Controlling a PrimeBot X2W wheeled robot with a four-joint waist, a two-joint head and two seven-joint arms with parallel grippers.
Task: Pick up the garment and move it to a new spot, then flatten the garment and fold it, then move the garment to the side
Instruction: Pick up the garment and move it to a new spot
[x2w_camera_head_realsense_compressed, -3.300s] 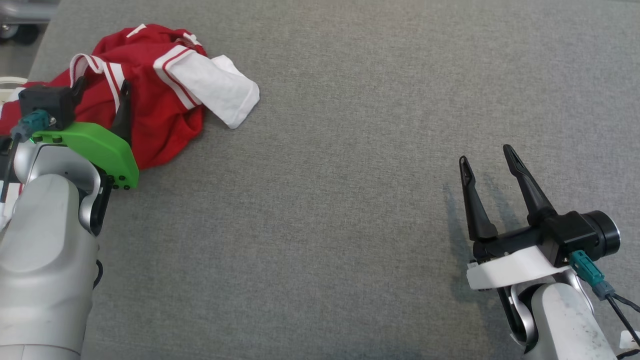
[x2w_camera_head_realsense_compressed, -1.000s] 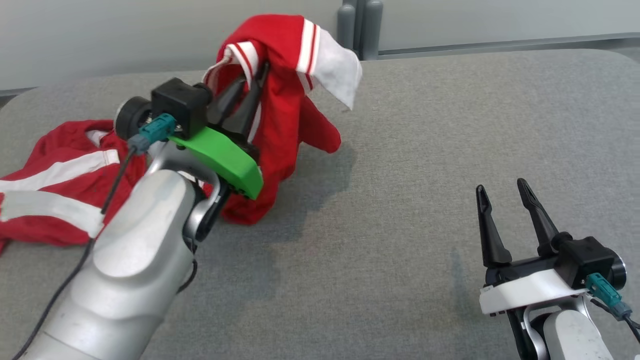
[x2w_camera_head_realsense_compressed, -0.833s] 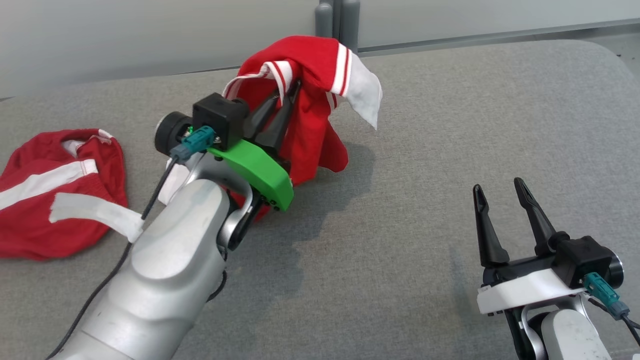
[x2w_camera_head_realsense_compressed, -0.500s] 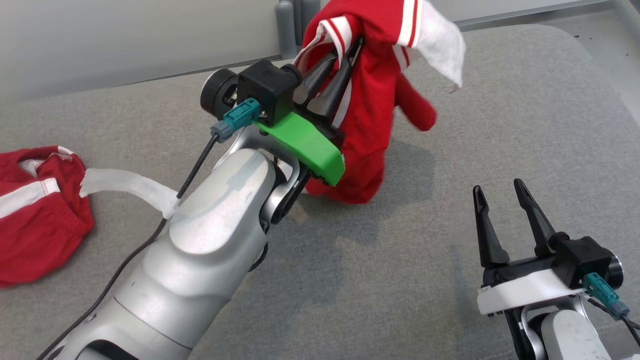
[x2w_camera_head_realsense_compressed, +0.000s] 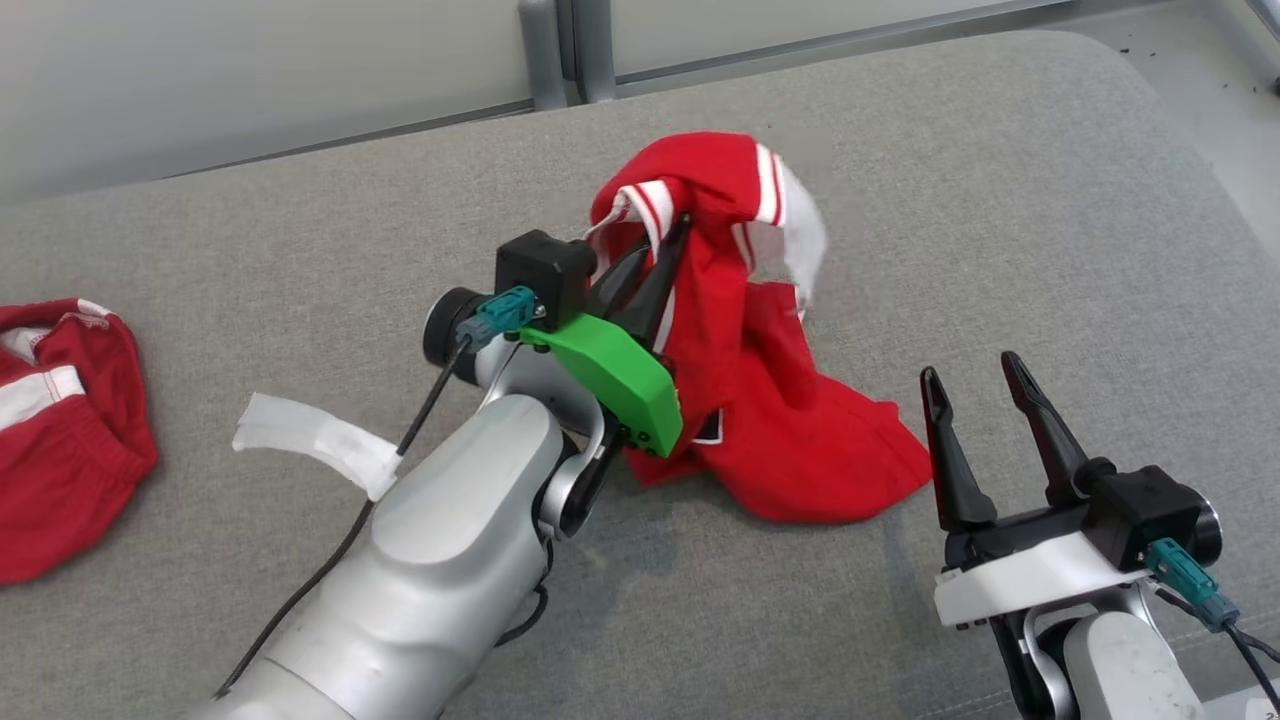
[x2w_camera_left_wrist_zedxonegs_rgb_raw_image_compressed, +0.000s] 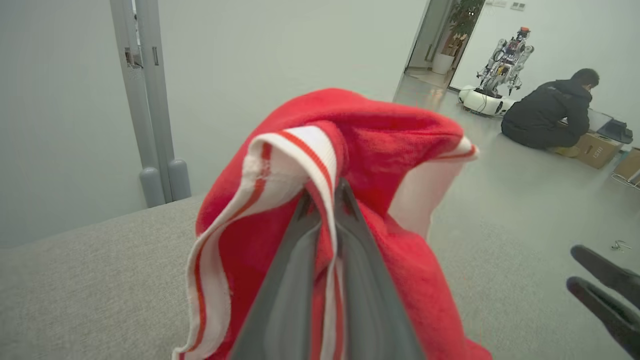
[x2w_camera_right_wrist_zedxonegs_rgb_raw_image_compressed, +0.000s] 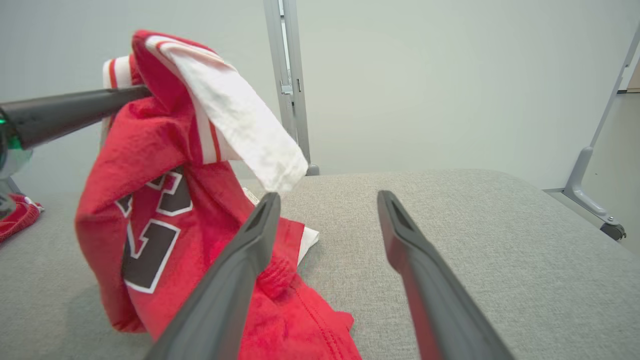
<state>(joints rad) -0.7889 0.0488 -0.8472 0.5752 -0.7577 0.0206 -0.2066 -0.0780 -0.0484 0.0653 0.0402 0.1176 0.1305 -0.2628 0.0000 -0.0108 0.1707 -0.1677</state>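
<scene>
A red garment (x2w_camera_head_realsense_compressed: 790, 440) with white striped trim and dark numbers hangs from my left gripper (x2w_camera_head_realsense_compressed: 680, 228), which is shut on its striped edge near the middle of the grey table (x2w_camera_head_realsense_compressed: 1000, 200). The garment's lower part lies bunched on the surface. In the left wrist view the fingers (x2w_camera_left_wrist_zedxonegs_rgb_raw_image_compressed: 300, 240) pinch the white and red trim of the garment (x2w_camera_left_wrist_zedxonegs_rgb_raw_image_compressed: 390, 135). My right gripper (x2w_camera_head_realsense_compressed: 970, 367) stands open just right of the cloth's lower edge, holding nothing. In the right wrist view my right gripper (x2w_camera_right_wrist_zedxonegs_rgb_raw_image_compressed: 328, 196) frames table and part of the garment, with the rest of the garment (x2w_camera_right_wrist_zedxonegs_rgb_raw_image_compressed: 150, 210) to the left.
A second red garment (x2w_camera_head_realsense_compressed: 60, 430) lies at the table's left edge, with a white strip (x2w_camera_head_realsense_compressed: 310, 440) beside my left forearm. Grey posts (x2w_camera_head_realsense_compressed: 565, 50) stand behind the table. The table's right corner (x2w_camera_head_realsense_compressed: 1190, 130) drops to the floor. A person (x2w_camera_left_wrist_zedxonegs_rgb_raw_image_compressed: 550, 110) crouches far off beside another robot (x2w_camera_left_wrist_zedxonegs_rgb_raw_image_compressed: 500, 65).
My left gripper has carried the garment rightward and then down, so its lower part now rests on the table by the right gripper. The head camera turned right too. The right gripper stayed open.
</scene>
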